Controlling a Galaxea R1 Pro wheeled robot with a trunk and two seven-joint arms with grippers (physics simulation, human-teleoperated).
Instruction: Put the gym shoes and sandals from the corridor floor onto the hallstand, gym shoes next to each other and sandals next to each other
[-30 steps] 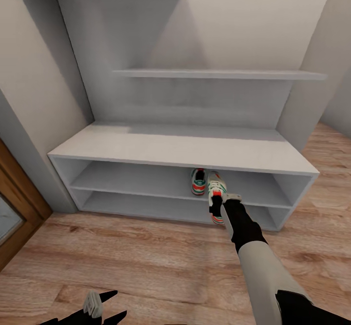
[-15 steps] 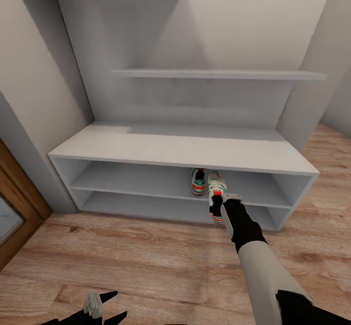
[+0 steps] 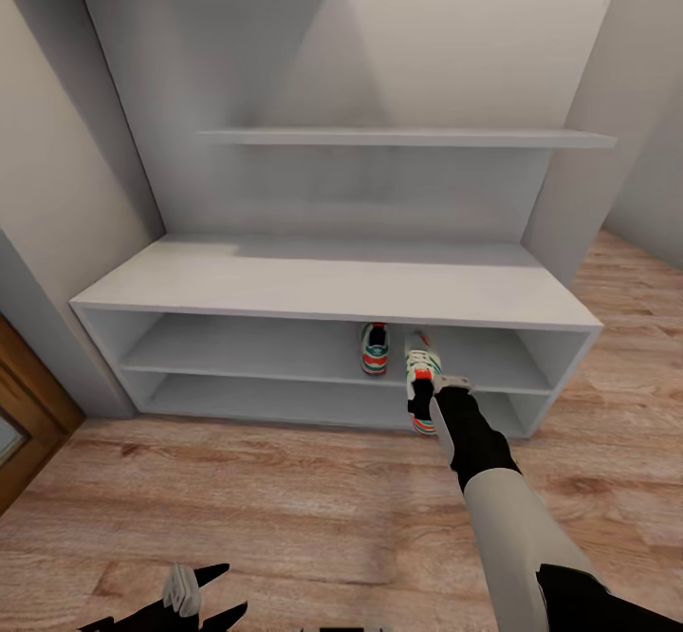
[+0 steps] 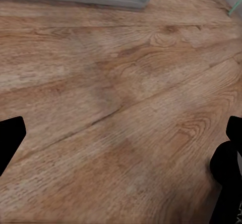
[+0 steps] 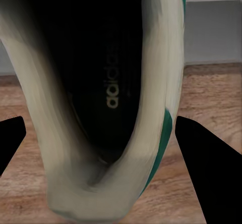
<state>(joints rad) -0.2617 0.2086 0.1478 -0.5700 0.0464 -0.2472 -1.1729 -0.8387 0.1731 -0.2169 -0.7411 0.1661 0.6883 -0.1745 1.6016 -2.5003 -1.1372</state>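
Note:
One gym shoe [image 3: 375, 349] stands on the upper of the two low shelves of the hallstand [image 3: 285, 281], heel toward me. My right gripper [image 3: 440, 391] is shut on the other gym shoe [image 3: 418, 376]. It is held at that shelf's front edge, to the right of the first, with its heel hanging past the edge. In the right wrist view its dark inside [image 5: 101, 82] lies between the fingers [image 5: 206, 168]. Low over the corridor floor [image 3: 285, 499], my left gripper [image 3: 204, 594] is open with bare planks [image 4: 121, 108] between its fingers. The sandals are out of view.
A wooden door frame [image 3: 28, 414] stands at the left beside the hallstand. A floating shelf [image 3: 408, 138] hangs above the bench top. A wall closes in on the left side of the unit. Open floor lies between me and the rack.
The whole picture has shifted, so the camera moved. The hallstand now sits a little further left in view, and the gap between the held shoe and the shelved one is slightly wider.

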